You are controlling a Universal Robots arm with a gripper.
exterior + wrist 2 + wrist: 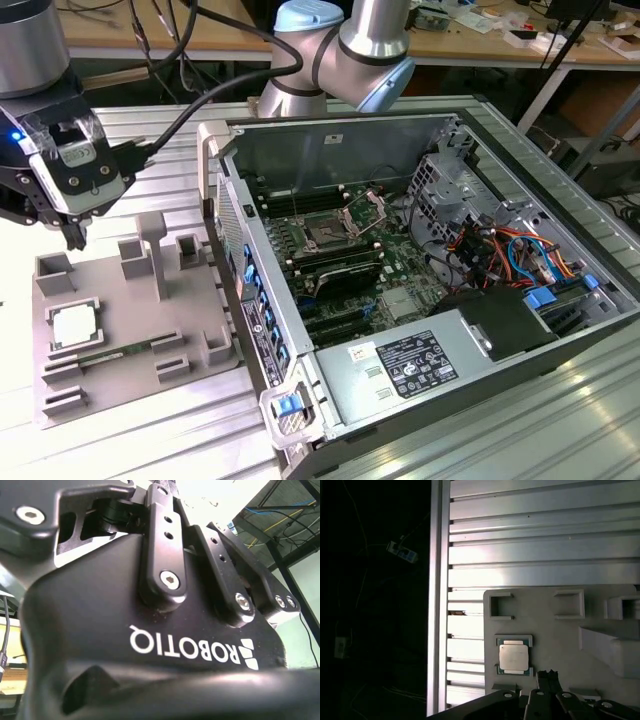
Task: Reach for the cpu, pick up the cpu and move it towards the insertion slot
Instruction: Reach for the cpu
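Gripper (75,238) first: where was it?

— In the exterior view it hung at the end of the arm above the far corner of the grey tray (130,335). The tray lay on the ribbed aluminium counter (150,440). The gripper touched nothing.

Open or closed?

— It was closed. The second wrist view gave a close look at its black housing (100,630) and the bolted link bars on it.

And the cpu (77,325)?

— It lay flat in a square recess of the tray, silvery top up. In the exterior view it was at about 6 o'clock from the gripper and clearly apart from it. In the first wrist view the cpu (514,656) sat in the same recess, pale rim showing. There it was near the gripper (548,676) but not in contact with it.

Where was the insertion slot (328,233)?

— It was inside the open computer case (340,150), on the green board. It showed as a dark square socket with a shiny metal bracket around it. From the cpu it lay between 2 and 3 o'clock in the exterior view, well apart, with the case's side wall between them.

What else was in the case?

— A power supply (400,365) with a white label sat at roughly 5 o'clock from the slot. A bundle of coloured cables (510,250) lay at 3 o'clock from it.
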